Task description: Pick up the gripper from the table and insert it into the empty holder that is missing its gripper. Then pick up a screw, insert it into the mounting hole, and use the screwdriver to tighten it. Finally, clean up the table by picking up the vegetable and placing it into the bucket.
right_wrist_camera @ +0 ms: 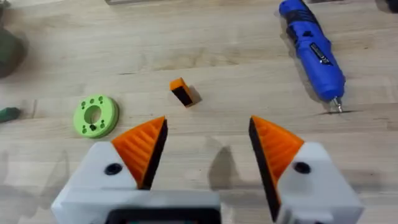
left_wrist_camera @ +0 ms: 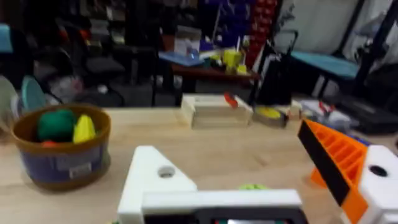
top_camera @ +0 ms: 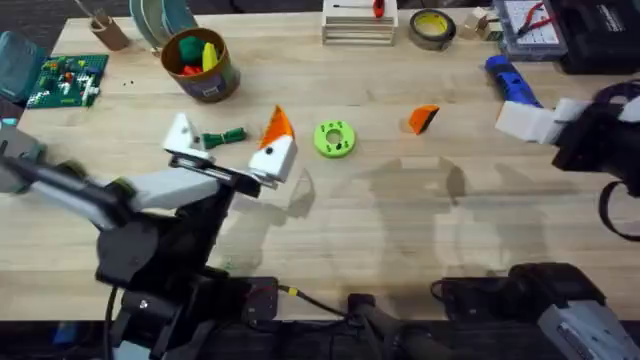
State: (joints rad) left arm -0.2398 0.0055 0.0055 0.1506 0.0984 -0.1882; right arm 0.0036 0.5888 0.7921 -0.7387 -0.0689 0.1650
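The loose orange gripper (top_camera: 424, 118) lies on the table right of centre, and it sits ahead of my right gripper (right_wrist_camera: 208, 149), whose two orange pads stand open and empty. The blue screwdriver (top_camera: 510, 80) lies at the back right, close to my right gripper (top_camera: 522, 121). My left gripper (top_camera: 228, 135) is open; one finger is the bare white holder (left_wrist_camera: 154, 182) with its mounting hole, the other carries an orange wedge (left_wrist_camera: 336, 163). The dark-green vegetable (top_camera: 222, 137) lies between those fingers. The tan bucket (top_camera: 203, 68) with toy pieces stands at the back left.
A lime-green disc with holes (top_camera: 334, 139) lies mid-table. At the back edge are a white tray (top_camera: 358, 28) with a red-handled tool, a yellow tape roll (top_camera: 433, 28) and a parts box (top_camera: 535, 30). A green toy-brick baseplate (top_camera: 68, 80) lies far left.
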